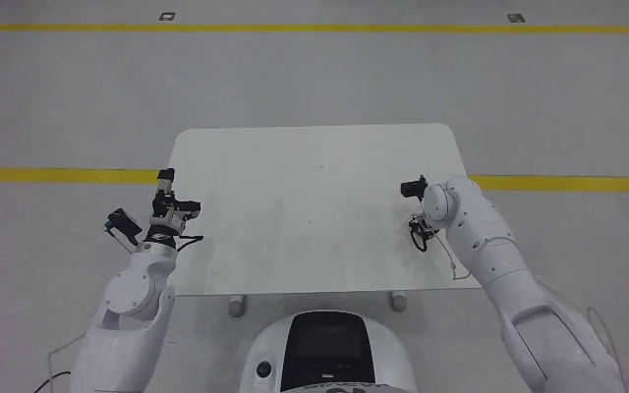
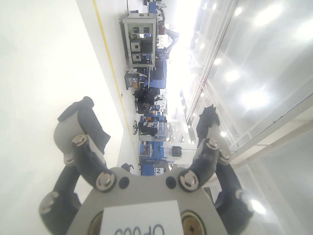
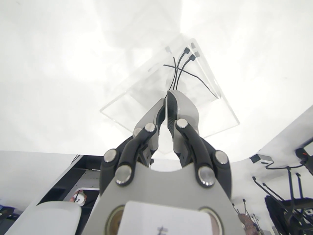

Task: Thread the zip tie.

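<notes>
Right wrist view: the right gripper point(image 3: 167, 100), at the table's point(image 1: 314, 196) 3 o'clock edge, pinches several black zip ties point(image 3: 181, 61) together above a clear tray point(image 3: 221, 114). The left gripper point(image 2: 146, 107) — spread wide, empty — sits at 9 o'clock. Extra ties may tangle or drop during threading.

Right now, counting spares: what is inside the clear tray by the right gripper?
Three black zip ties show over the clear tray; two run into the shut fingers of the right gripper. These cover only a little of the tray floor behind them.
</notes>
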Robot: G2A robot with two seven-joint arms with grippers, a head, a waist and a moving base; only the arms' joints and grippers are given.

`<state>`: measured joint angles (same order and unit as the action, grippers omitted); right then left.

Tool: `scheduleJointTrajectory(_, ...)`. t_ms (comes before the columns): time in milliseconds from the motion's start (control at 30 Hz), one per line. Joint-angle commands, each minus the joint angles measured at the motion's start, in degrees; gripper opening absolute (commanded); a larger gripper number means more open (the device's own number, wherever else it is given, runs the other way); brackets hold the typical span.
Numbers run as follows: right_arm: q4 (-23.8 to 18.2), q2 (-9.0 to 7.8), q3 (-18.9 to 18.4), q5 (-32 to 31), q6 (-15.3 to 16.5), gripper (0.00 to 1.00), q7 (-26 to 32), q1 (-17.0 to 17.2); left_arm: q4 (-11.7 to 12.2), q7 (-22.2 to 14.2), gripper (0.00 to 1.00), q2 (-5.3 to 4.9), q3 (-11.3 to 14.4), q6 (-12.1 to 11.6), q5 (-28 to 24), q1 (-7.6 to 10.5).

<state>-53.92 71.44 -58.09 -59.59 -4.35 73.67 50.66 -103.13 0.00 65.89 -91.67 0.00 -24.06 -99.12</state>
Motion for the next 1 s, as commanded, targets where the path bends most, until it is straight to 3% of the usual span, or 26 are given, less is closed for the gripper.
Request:
scheduleJointTrajectory(0, 0.27, 0.09, 0.13, -0.02, -0.18, 0.11, -0.12, -0.16, 0.0, 0.0, 1.0, 0.0, 0.0, 0.0, 0.0, 0.0)
scheduleJointTrajectory(967, -0.44, 0.11, -0.23, -1.35, -0.72, 0.13, -0.03, 0.31, 0.0, 0.0, 1.0, 0.0, 0.0, 0.0, 0.0, 0.0)
